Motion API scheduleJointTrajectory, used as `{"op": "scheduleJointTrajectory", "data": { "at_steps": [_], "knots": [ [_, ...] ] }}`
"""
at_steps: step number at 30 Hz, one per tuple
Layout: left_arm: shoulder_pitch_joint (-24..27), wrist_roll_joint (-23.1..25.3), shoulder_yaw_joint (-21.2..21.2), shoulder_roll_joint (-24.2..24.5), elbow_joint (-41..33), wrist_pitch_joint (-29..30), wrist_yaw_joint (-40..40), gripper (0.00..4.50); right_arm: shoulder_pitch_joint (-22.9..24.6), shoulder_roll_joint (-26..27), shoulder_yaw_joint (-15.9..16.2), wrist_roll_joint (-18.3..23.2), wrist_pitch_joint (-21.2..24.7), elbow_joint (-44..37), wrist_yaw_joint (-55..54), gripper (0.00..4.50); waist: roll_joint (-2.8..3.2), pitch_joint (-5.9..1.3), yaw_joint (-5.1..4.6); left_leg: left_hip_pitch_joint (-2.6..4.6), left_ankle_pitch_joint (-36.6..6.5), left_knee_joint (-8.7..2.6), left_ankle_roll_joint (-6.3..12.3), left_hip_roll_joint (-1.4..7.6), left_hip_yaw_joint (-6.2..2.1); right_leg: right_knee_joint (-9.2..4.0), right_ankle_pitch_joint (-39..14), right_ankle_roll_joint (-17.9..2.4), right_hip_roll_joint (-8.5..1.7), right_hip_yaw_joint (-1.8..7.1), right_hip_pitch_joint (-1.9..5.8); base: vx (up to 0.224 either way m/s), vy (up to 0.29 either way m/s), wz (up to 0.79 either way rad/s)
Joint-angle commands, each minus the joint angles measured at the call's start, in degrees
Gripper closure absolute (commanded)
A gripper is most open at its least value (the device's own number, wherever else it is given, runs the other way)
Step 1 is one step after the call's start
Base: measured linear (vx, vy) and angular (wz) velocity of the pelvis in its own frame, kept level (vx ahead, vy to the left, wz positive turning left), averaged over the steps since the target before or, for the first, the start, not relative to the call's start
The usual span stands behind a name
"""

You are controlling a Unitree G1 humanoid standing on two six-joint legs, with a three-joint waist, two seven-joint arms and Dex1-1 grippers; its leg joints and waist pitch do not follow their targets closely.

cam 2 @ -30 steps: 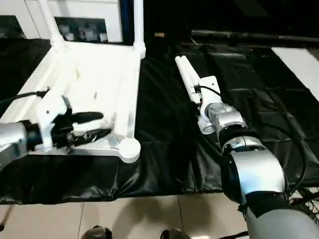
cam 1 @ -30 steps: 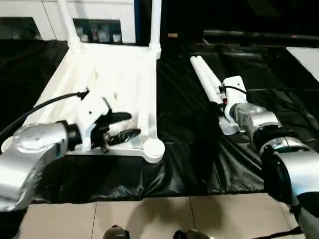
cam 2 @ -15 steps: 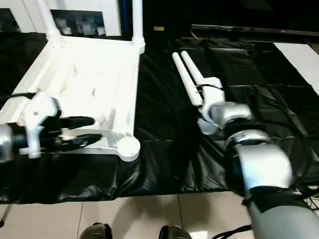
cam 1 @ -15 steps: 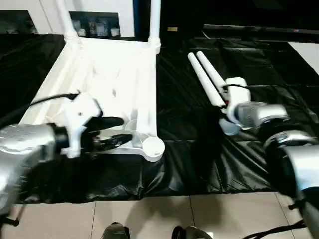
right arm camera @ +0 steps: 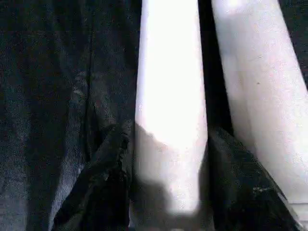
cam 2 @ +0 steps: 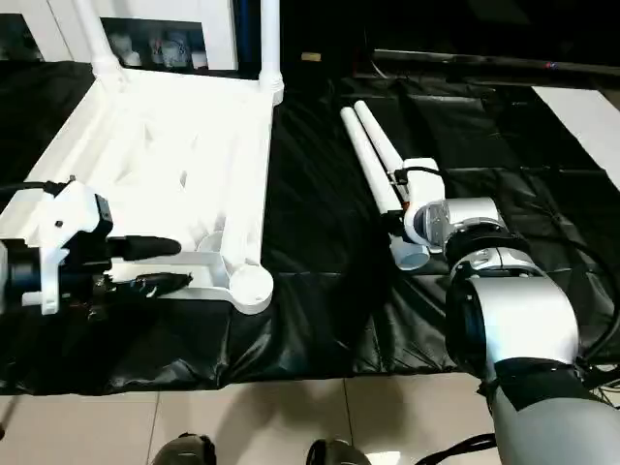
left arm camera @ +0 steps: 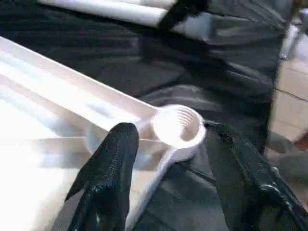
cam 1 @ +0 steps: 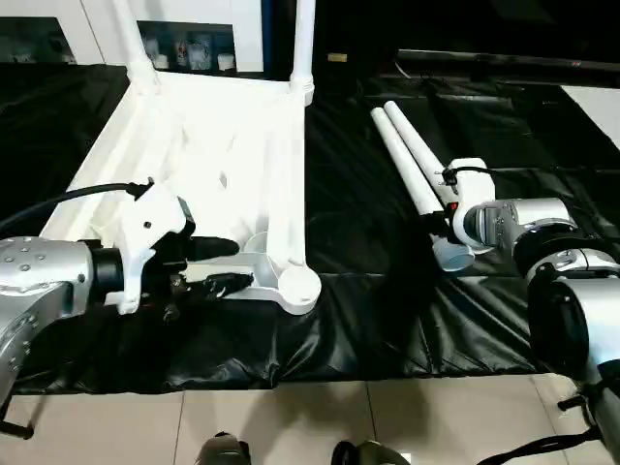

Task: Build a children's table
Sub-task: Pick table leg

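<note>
While its two black fingers straddle one long white tubular plastic leg [right arm camera: 171,96] on the black sheet [cam 1: 368,320], grip unclear, the right hand [right arm camera: 168,183] lies beside a second leg [cam 1: 412,145]; the left hand [left arm camera: 168,168] stands released around the upturned white plastic tabletop's [cam 1: 213,155] near corner socket [left arm camera: 178,127].

head stereo: down, forward | wrists: close on table [left arm camera: 178,127], legs [right arm camera: 171,96]

Looks like an indoor test room or lab. Beige tiled floor [cam 1: 291,417] under a crumpled black plastic sheet [cam 1: 368,320] spread as work surface. Beyond the sheet, a white cabinet [cam 1: 184,34] with glass doors, small items on its shelf.
</note>
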Motion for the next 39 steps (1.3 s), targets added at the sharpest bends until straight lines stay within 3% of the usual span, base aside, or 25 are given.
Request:
{"op": "scheduleJointTrajectory", "data": {
  "at_steps": [1, 4, 7, 8, 10, 14, 17, 18, 20, 21, 22, 26, 28, 29, 31, 32, 36, 39],
  "knots": [
    [-1.1, 1.43, -0.71, -0.96, 1.55, -1.16, 2.24, 1.75, -0.06, -0.45, -1.59, 1.19, -1.94, -0.51, -1.28, 2.62, -0.06, -6.03, 0.14, 0.19, -1.63, -2.93, 0.03, 0.96, 0.32, -2.42, -1.46, -13.22, -3.71, 3.57, 4.52, 0.0, 0.0, 0.0],
    [-4.24, 2.79, -0.62, -5.37, 6.69, -1.37, 7.45, 1.58, -0.12, 0.12, -3.55, 2.77, -5.6, -1.0, -1.75, 2.63, 0.38, -6.03, 0.18, 0.12, -2.63, -2.72, -0.35, 0.82, 0.38, -2.5, -2.31, -12.89, -3.7, 3.67, 4.31, 0.0, 0.0, 0.0],
    [-6.06, 3.19, -0.05, -8.64, 9.59, -1.68, 11.04, 1.42, -0.11, 0.61, -5.41, 4.44, -7.54, -1.39, -2.37, 2.63, 0.23, -6.04, 0.23, 0.14, -4.86, -2.63, -0.98, 0.87, 0.25, -2.64, -4.78, -12.56, -3.81, 3.65, 4.3, 0.0, 0.0, 0.0],
    [-7.09, 3.44, -0.09, -10.05, 11.14, -2.13, 12.36, 1.15, -0.11, 0.82, -6.28, 5.16, -8.63, -1.57, -2.64, 2.63, 0.45, -6.06, 0.19, 0.12, -5.76, -2.64, -1.26, 0.92, 0.18, -2.68, -5.7, -12.21, -3.83, 3.65, 4.33, 0.0, 0.0, 0.0],
    [-9.23, 3.79, -0.09, -13.62, 13.72, -3.25, 15.35, 1.12, -0.1, 1.34, -7.71, 6.45, -11.02, -2.14, -1.94, 2.64, 0.55, -6.19, 0.16, 0.14, -6.69, -2.53, -1.49, 0.88, 0.2, -2.86, -6.32, -11.83, -3.76, 3.61, 4.32, 0.0, 0.0, 0.0],
    [-12.58, 3.81, -0.19, -20.46, 16.93, -3.52, 20.76, 0.73, 0.29, 2.78, -10.21, 9.9, -15.83, -4.34, 4.89, 2.64, 0.66, -6.52, 0.22, 0.0, -5.81, -2.29, -0.41, 0.92, 0.09, -2.59, -3.66, -12.47, -3.74, 3.56, 4.51, 0.0, 0.0, 0.0],
    [-14.44, 4.05, -0.37, -23.37, 19.42, -4.42, 22.66, 0.53, 0.54, 3.42, -11.32, 11.51, -17.31, -5.39, 8.29, 2.64, 0.73, -6.81, 0.18, -0.19, -3.48, -2.09, 1.68, 0.89, -0.05, -2.21, 0.43, -14.14, -3.68, 3.41, 4.73, 0.0, 0.0, 0.0],
    [-16.8, 3.16, -0.44, -27.26, 22.5, -4.16, 24.38, 0.36, 1.9, 4.68, -11.55, 13.33, -17.29, -8.16, 13.99, 2.64, 1.3, -6.78, 0.13, -0.05, -3.29, -1.88, 2.81, 0.65, 0.12, -2.45, 2.67, -15.18, -3.27, 3.4, 4.66, 0.0, 0.0, 0.0],
    [-19.24, 1.26, -0.11, -31.12, 25.55, -3.51, 25.27, 0.33, 4.52, 6.22, -10.4, 14.77, -16.76, -12.8, 20.49, 2.64, 2.11, -7.1, 0.5, 0.01, -2.61, -1.71, 4.11, 0.8, -0.1, -2.22, 4.85, -16.3, -3.55, 3.36, 4.8, 0.0, 0.0, 0.0],
    [-19.33, 1.2, -0.09, -31.27, 25.67, -3.5, 25.31, 0.29, 4.65, 6.29, -10.35, 14.84, -16.74, -13.03, 20.74, 2.64, 1.74, -7.16, 0.42, -0.12, -2.19, -1.75, 4.6, 0.79, -0.13, -2.19, 5.54, -16.53, -3.46, 3.31, 4.95, 0.0, 0.0, 0.0],
    [-20.29, 0.51, 0.14, -32.56, 26.91, -3.45, 25.42, 0.29, 5.87, 6.83, -9.99, 15.69, -16.02, -15.19, 22.97, 2.64, 2.27, -7.32, 0.62, -0.01, -2.3, -1.66, 5.01, 0.91, -0.31, -2.01, 5.68, -17.33, -3.71, 3.22, 4.93, 0.0, 0.0, 0.0],
    [-23.97, -2.73, 2.22, -37.83, 31.39, -2.29, 26.84, 0.0, 15.5, 9.54, -6.04, 22.07, -8.41, -33.54, 31.18, 2.64, 2.16, -7.33, 1.09, 0.08, -1.82, -1.67, 6.09, 0.91, -0.39, -2.47, 6.17, -17.08, -3.37, 3.06, 5.1, 0.0, 0.0, 0.0],
    [-24.59, -3.08, 2.6, -38.58, 32.25, -2.04, 27.23, 0.0, 17.15, 9.94, -5.28, 23.25, -6.93, -36.72, 32.3, 2.64, 2.03, -7.39, 1.35, -0.04, -2.0, -1.73, 6.48, 0.95, -0.49, -2.64, 5.29, -16.43, -3.53, 2.96, 5.2, 0.0, 0.0, 0.0],
    [-25.74, -3.77, 3.53, -40.17, 34.14, -2.23, 28.28, 0.0, 21.26, 10.57, -2.73, 25.44, -4.04, -44.21, 34.0, 2.64, 2.19, -7.22, 1.55, 0.12, -3.58, -1.8, 5.94, 0.88, -0.43, -3.2, 2.3, -15.57, -3.57, 3.0, 5.14, 0.0, 0.0, 0.0],
    [-26.11, -3.93, 3.83, -40.7, 34.79, -2.42, 28.67, 0.0, 22.74, 10.67, -1.66, 26.12, -3.06, -46.81, 34.46, 2.64, 2.14, -7.26, 1.6, 0.07, -4.51, -1.92, 5.18, 1.05, -0.6, -3.18, -0.05, -14.88, -3.86, 3.0, 5.21, 0.0, 0.0, 0.0],
    [-26.63, -3.73, 4.02, -41.16, 35.72, -2.89, 28.93, 0.0, 23.94, 10.89, -1.0, 26.59, -2.32, -48.9, 35.01, 2.64, 2.16, -7.1, 1.6, 0.18, -5.66, -2.04, 4.24, 0.91, -0.48, -3.92, -4.02, -13.34, -3.73, 2.97, 5.0, 0.0, 0.0, 0.0],
    [-27.49, -3.42, 4.33, -42.11, 37.57, -2.87, 29.95, 0.0, 26.36, 11.51, -0.07, 27.15, -0.61, -53.4, 36.19, 2.64, 2.43, -6.73, 1.52, 0.41, -9.3, -2.42, 2.15, 0.92, -0.59, -4.91, -13.09, -10.3, -3.89, 2.82, 4.83, 0.0, 0.0, 0.0],
    [-27.96, -4.37, 5.3, -43.26, 37.91, -2.91, 31.41, 0.0, 29.1, 12.16, 2.04, 26.18, 0.98, -59.15, 35.16, 2.64, 2.23, -6.77, 1.57, 0.54, -9.4, -2.64, 1.48, 1.0, -0.75, -5.15, -14.49, -8.48, -3.81, 2.86, 4.72, 0.0, 0.0, 0.0]
  ]
}}
